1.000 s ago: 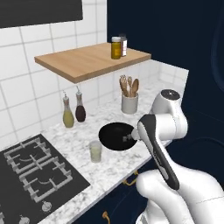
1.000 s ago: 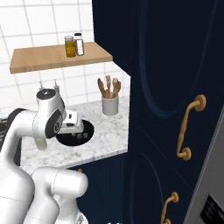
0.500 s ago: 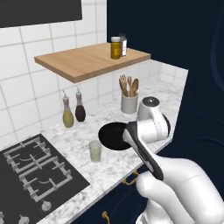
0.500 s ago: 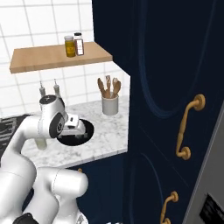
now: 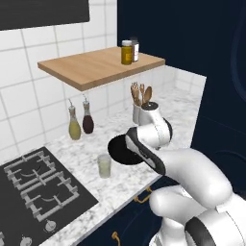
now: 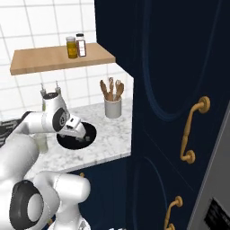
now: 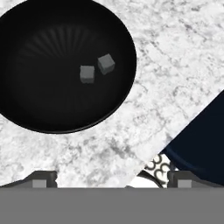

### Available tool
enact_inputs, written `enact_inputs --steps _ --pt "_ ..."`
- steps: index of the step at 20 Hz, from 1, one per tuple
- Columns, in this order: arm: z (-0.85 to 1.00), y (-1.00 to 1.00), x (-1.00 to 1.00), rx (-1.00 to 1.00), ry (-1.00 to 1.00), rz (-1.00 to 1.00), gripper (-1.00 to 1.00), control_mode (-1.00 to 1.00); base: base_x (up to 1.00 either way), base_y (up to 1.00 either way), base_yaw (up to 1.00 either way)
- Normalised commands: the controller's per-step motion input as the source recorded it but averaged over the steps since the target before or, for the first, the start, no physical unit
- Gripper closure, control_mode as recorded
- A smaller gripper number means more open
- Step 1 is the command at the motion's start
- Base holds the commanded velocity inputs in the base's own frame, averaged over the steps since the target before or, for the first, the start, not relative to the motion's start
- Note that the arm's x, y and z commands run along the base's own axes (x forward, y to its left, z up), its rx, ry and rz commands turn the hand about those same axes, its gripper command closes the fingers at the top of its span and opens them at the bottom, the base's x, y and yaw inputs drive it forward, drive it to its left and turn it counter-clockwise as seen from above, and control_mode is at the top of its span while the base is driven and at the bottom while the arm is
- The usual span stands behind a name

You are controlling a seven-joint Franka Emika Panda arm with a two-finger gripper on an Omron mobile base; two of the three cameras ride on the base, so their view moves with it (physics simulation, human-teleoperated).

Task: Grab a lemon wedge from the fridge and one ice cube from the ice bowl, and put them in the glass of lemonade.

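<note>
The gripper (image 7: pixel 112 181) hangs wide open, holding nothing, above the black bowl (image 7: pixel 26 109) with two cubes (image 7: pixel 106 64) inside; the glass (image 5: pixel 104 166) stands left of it.

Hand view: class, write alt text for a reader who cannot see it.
A black bowl holding two grey ice cubes sits on a marble counter. The open gripper hangs above the counter beside the bowl, near the counter's edge.
</note>
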Motion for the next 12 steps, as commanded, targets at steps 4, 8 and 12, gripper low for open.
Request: enact_inputs --steps 4,8,12 --pt "-0.24 0.0 0.35 0.0 0.04 -0.09 -1.0 -1.0 0.0 0.0 0.0" --pt "-0.43 0.0 0.32 0.0 0.04 -0.09 -1.0 -1.0 0.0 0.0 0.0" --pt "-0.46 0.0 0.35 0.0 0.06 -0.1 -1.0 -1.0 0.0 0.0 0.0"
